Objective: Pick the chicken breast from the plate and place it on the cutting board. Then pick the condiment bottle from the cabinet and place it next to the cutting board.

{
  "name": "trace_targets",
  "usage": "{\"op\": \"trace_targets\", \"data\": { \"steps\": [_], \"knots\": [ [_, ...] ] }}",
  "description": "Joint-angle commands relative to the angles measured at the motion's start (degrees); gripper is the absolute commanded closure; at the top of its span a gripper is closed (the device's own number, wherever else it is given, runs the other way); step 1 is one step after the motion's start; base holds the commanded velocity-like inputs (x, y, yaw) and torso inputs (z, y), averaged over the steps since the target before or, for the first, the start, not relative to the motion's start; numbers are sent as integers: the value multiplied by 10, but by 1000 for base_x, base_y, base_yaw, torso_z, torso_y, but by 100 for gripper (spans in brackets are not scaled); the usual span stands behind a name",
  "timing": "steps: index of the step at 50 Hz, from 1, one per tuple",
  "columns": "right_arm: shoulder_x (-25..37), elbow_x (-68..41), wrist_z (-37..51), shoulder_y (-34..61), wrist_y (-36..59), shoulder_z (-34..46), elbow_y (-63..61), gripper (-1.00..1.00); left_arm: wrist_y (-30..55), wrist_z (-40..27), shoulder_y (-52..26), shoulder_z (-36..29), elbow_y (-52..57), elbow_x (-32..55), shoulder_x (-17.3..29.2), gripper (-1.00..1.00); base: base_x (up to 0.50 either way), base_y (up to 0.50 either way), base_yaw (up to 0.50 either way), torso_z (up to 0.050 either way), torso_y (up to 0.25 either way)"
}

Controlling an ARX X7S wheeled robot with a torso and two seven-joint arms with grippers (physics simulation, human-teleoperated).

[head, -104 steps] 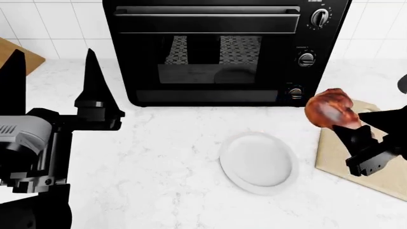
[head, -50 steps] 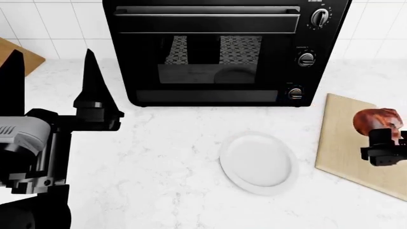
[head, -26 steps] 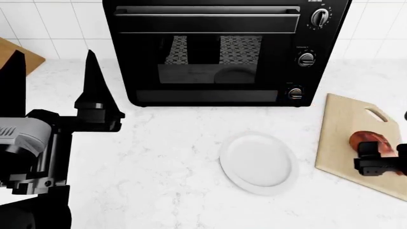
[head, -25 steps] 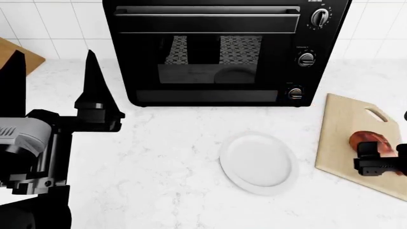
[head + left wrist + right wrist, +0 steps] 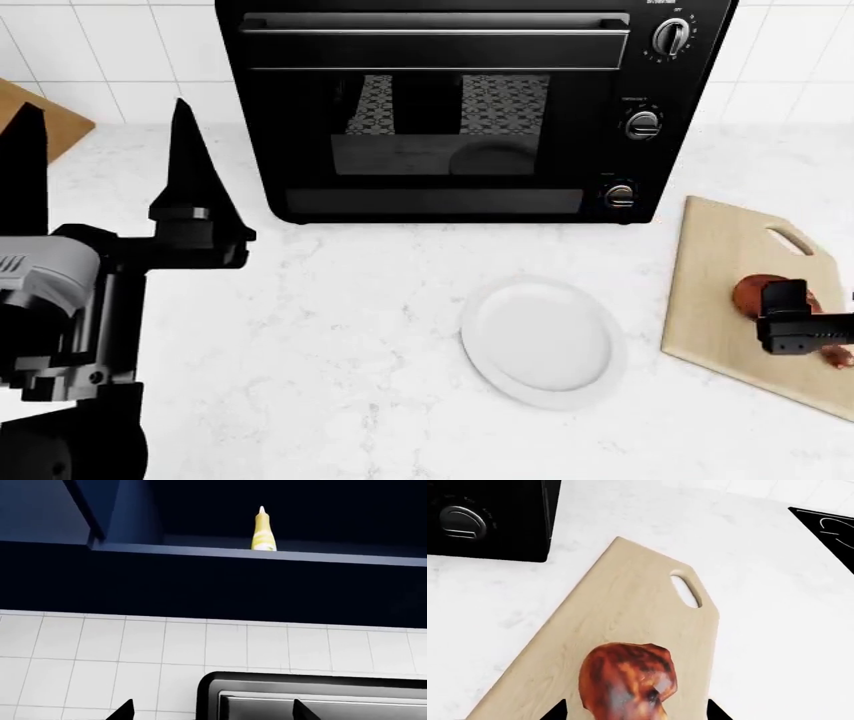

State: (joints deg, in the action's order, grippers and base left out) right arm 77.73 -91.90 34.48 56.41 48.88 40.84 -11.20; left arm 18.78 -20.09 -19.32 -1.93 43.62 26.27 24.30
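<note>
The reddish-brown chicken breast [image 5: 627,682] lies on the tan cutting board [image 5: 627,610], near the handle hole. My right gripper [image 5: 635,712] is open, its fingertips wide apart on either side of the meat. In the head view the chicken breast [image 5: 754,294] and right gripper [image 5: 807,322] sit on the cutting board [image 5: 727,250] at the right edge. The white plate [image 5: 541,340] is bare. The yellow condiment bottle [image 5: 262,530] stands upright on the dark cabinet shelf, far beyond my open left gripper [image 5: 212,711]. That left gripper [image 5: 104,130] points upward at the left with nothing in it.
A black countertop oven [image 5: 454,100] stands at the back of the white marble counter, behind the plate. A wooden block [image 5: 64,118] shows at the far left. A black cooktop corner [image 5: 827,527] lies beyond the board. White wall tiles run under the cabinet.
My right gripper carried the chicken breast to the cutting board, lowered it and opened. The left arm shifted only slightly.
</note>
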Motion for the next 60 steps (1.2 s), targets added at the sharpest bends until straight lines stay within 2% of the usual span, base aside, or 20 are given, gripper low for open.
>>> {"op": "trace_targets", "data": {
  "steps": [1, 9, 21, 32, 47, 60],
  "knots": [
    [35, -43, 29, 70, 55, -44, -44, -100, 27, -34, -37, 21, -8, 16, -8, -100, 0, 0, 0, 0, 0],
    [48, -79, 56, 115, 106, -67, -70, -100, 74, -89, -108, 47, -23, 30, -16, -100, 0, 0, 0, 0, 0],
    [80, -152, 110, 160, 71, -121, -170, -100, 118, -120, -258, 48, -110, 37, -29, -100, 0, 0, 0, 0, 0],
    [103, -148, 111, 159, -24, -145, -247, -100, 93, -83, -375, 27, -287, 16, -39, -100, 0, 0, 0, 0, 0],
    [84, -183, 162, 201, -55, -189, -292, -100, 27, -71, -521, -10, -542, -68, -46, -100, 0, 0, 0, 0, 0],
    [10, -228, 221, 302, 6, -209, -286, -100, -35, -60, -583, -34, -710, -112, -54, -100, 0, 0, 0, 0, 0]
  ]
}}
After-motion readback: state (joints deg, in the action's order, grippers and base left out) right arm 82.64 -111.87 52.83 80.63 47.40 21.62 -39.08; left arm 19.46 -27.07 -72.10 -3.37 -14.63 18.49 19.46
